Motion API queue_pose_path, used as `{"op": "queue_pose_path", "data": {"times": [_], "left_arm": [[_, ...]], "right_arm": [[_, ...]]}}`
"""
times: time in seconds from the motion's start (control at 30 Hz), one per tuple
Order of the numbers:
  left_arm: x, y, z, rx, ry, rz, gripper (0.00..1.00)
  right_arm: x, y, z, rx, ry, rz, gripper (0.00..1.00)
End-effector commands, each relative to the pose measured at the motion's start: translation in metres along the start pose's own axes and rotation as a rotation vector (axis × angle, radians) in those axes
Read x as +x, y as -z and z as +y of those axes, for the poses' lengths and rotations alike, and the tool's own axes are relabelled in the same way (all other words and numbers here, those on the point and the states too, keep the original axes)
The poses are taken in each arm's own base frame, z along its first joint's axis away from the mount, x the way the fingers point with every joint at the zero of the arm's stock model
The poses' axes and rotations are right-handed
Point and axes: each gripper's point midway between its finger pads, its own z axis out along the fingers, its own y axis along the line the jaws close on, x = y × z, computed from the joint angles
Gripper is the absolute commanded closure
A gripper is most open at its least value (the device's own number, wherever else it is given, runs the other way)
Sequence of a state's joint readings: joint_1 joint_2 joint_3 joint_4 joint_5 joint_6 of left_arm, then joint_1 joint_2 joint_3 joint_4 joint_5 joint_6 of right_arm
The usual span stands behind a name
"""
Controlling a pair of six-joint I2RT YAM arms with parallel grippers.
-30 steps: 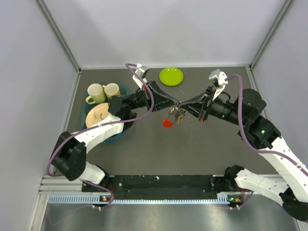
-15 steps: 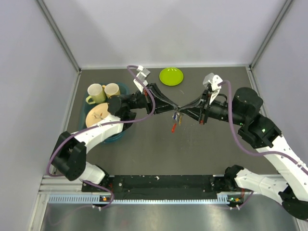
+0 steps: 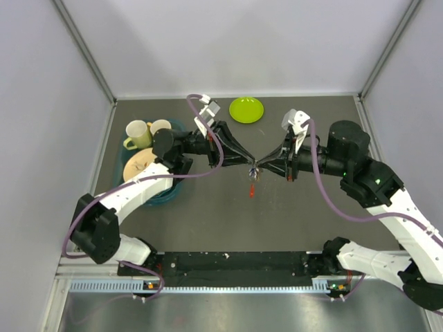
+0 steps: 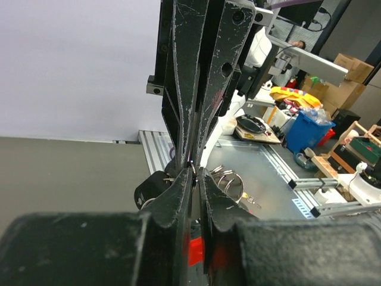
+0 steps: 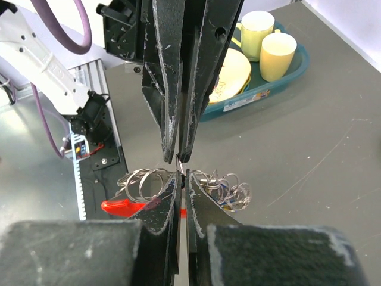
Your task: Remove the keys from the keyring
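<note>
Silver keyring point(image 3: 254, 167), keys point(image 3: 252, 185) dangling, pinched by right gripper point(image 3: 259, 166); left gripper point(image 3: 249, 164) hold unclear; green dish point(image 3: 246, 109) behind, cup tray point(image 5: 280, 82) left.

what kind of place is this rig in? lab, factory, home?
Most likely a robotics lab test cell. Plain white panels box in the dark table, an aluminium rail runs along its near edge, and the left wrist view looks out on a blue bin and cardboard boxes.

2 cups point(image 3: 137, 131) and plate point(image 3: 142, 164) in teal tub point(image 5: 292, 68); lime-green dish point(image 3: 246, 109) apart.
</note>
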State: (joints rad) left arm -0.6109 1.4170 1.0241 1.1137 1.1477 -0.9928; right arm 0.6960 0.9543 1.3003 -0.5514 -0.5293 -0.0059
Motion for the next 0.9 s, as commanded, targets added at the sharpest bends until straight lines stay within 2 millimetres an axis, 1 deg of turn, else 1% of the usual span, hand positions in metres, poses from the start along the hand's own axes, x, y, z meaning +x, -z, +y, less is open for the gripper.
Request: {"op": "queue_pose_path", "data": {"times": [0.0,0.03,0.07,0.23,0.27,0.3,0.33,0.37,0.4,0.43,0.47,0.5,0.53,0.57,0.6,0.63,0.67,0.7,0.73,0.77,0.8,0.87], "left_arm": [[-0.02,0.0,-0.024,0.036,-0.126,0.037,0.86],[-0.02,0.0,-0.022,0.031,-0.143,0.042,0.85],[-0.017,0.001,-0.021,0.024,-0.12,0.059,0.84],[-0.015,0.002,-0.017,0.002,-0.162,0.094,0.83],[-0.015,0.002,-0.017,-0.008,-0.168,0.102,0.8],[-0.012,0.003,-0.01,-0.049,-0.107,0.123,0.79],[-0.014,0.004,-0.008,-0.061,-0.172,0.134,0.78],[-0.015,0.004,-0.006,-0.08,-0.183,0.141,0.77],[-0.014,0.006,-0.004,-0.113,-0.153,0.158,0.75],[-0.015,0.007,-0.002,-0.122,-0.205,0.167,0.74],[-0.015,0.008,-0.001,-0.134,-0.209,0.177,0.73],[-0.021,0.007,-0.002,-0.142,-0.227,0.18,0.72],[-0.017,0.01,0.001,-0.169,-0.225,0.198,0.71],[-0.021,0.009,0.0,-0.175,-0.241,0.2,0.71],[-0.021,0.011,0.001,-0.183,-0.268,0.207,0.7],[-0.015,0.014,0.003,-0.203,-0.237,0.225,0.69],[-0.015,0.014,0.003,-0.211,-0.243,0.23,0.69],[-0.013,0.016,0.005,-0.219,-0.26,0.243,0.68],[-0.008,0.018,0.006,-0.232,-0.244,0.259,0.68],[-0.007,0.019,0.006,-0.234,-0.244,0.267,0.68],[-0.005,0.02,0.006,-0.235,-0.254,0.274,0.68],[-0.001,0.022,0.007,-0.241,-0.248,0.292,0.68]], "right_arm": [[-0.021,0.008,0.001,0.004,0.075,-0.035,1.0],[-0.021,0.007,0.0,0.005,0.077,-0.028,1.0],[-0.021,0.008,-0.001,0.008,0.079,-0.027,1.0],[-0.024,0.008,0.0,0.002,0.091,-0.024,1.0],[-0.024,0.008,0.0,0.0,0.091,-0.016,1.0],[-0.024,0.008,-0.001,0.005,0.093,-0.012,1.0],[-0.023,0.007,-0.001,0.001,0.103,-0.003,1.0],[-0.02,0.007,-0.002,-0.002,0.097,0.02,1.0],[-0.019,0.005,-0.002,-0.007,0.097,0.031,1.0],[-0.017,0.005,-0.002,-0.016,0.103,0.042,1.0],[-0.015,0.005,0.0,-0.026,0.101,0.057,1.0],[-0.012,0.002,0.0,-0.037,0.097,0.075,1.0],[-0.011,0.001,0.001,-0.047,0.097,0.083,1.0],[-0.013,0.001,0.001,-0.051,0.097,0.087,1.0],[-0.008,-0.001,0.001,-0.064,0.083,0.112,1.0],[-0.008,-0.002,0.001,-0.066,0.084,0.119,1.0],[-0.011,-0.001,0.002,-0.066,0.085,0.117,1.0],[-0.007,-0.004,0.001,-0.073,0.071,0.139,1.0],[-0.008,-0.004,0.002,-0.081,0.067,0.145,1.0],[-0.013,-0.004,0.003,-0.088,0.071,0.141,1.0],[-0.009,-0.008,0.002,-0.097,0.052,0.166,1.0],[-0.014,-0.008,0.003,-0.106,0.053,0.163,1.0]]}}
